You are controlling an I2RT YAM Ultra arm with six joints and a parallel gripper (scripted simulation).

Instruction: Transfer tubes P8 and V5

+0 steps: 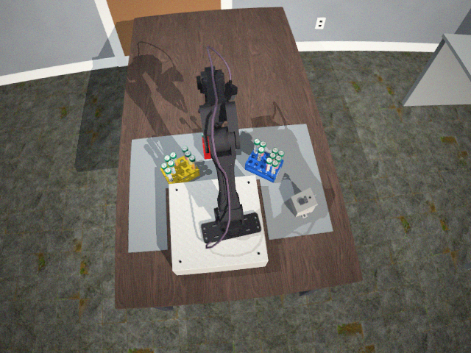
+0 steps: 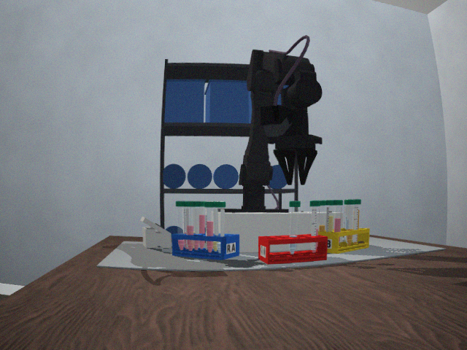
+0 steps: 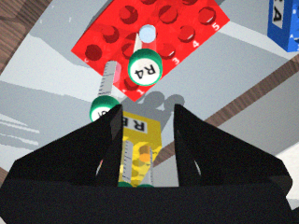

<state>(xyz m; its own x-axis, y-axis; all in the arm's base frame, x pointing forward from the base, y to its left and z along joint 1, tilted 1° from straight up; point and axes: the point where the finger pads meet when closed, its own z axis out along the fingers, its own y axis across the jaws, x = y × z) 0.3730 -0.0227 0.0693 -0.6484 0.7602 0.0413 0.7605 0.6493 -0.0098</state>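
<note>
My gripper [image 2: 296, 183] [image 3: 148, 113] is partly open and empty, high above the racks; the arm hides it in the top view. The red rack QR [image 1: 208, 154] [image 2: 321, 249] [image 3: 187, 17] holds tube R4 [image 3: 145, 67] and a tube [image 3: 105, 110] whose label is partly hidden and seems to be V5. The yellow rack RB [image 1: 188, 177] [image 2: 365, 239] [image 3: 154, 135] holds several green-capped tubes. Two caps show dimly at the bottom of the wrist view. The blue rack RA [image 1: 258, 173] [image 2: 225, 251] [image 3: 293, 43] also holds several tubes. P8 cannot be made out.
The grey DONE box [image 1: 304, 205] [image 2: 150, 239] stands at the right of the mat [image 1: 146, 212] in the top view. The white base block [image 1: 190, 228] lies between it and the mat's left part. RB is left of QR, RA right of it.
</note>
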